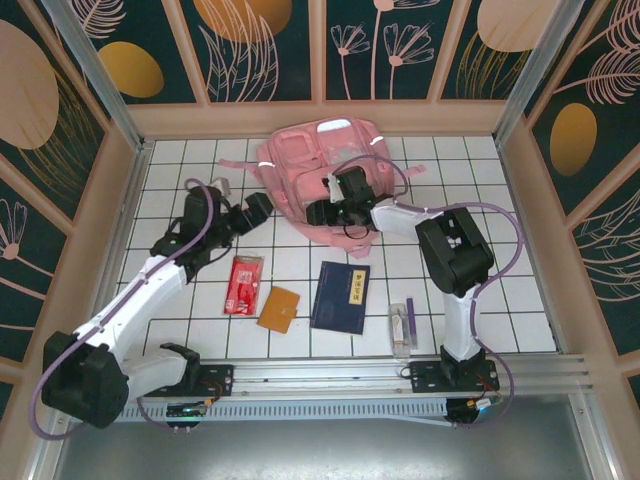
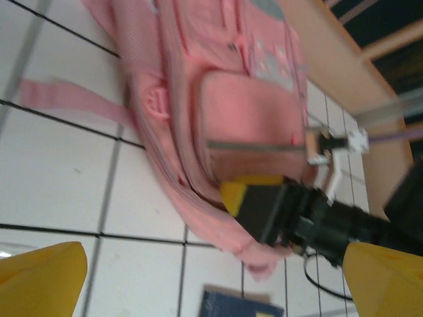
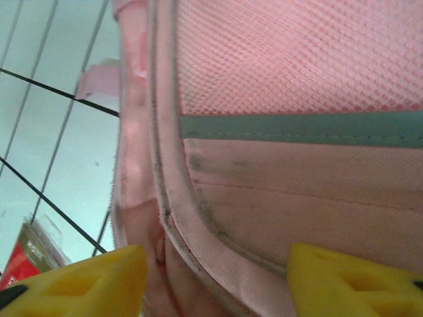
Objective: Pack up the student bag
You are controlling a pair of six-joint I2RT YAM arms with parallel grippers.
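The student bag (image 1: pixel 318 165) is a large pink backpack lying flat at the back middle of the tiled table. My right gripper (image 1: pixel 318 212) is pressed against the bag's near edge. In the right wrist view it (image 3: pixel 218 277) is open, its yellow fingertips spread either side of the bag's (image 3: pixel 284 178) seam and zip edge. My left gripper (image 1: pixel 262 205) hovers just left of the bag, open and holding nothing. The left wrist view has the left gripper (image 2: pixel 211 290) above bare tile, facing the bag (image 2: pixel 244 112) and the right arm's yellow finger (image 2: pixel 248 195).
A red packet (image 1: pixel 243 284), an orange wallet (image 1: pixel 279 309), a navy booklet (image 1: pixel 341 296) and a small white and purple item (image 1: pixel 403 325) lie in a row on the tiles near the front. Wooden walls enclose the table, and the arms' rail runs along the near edge.
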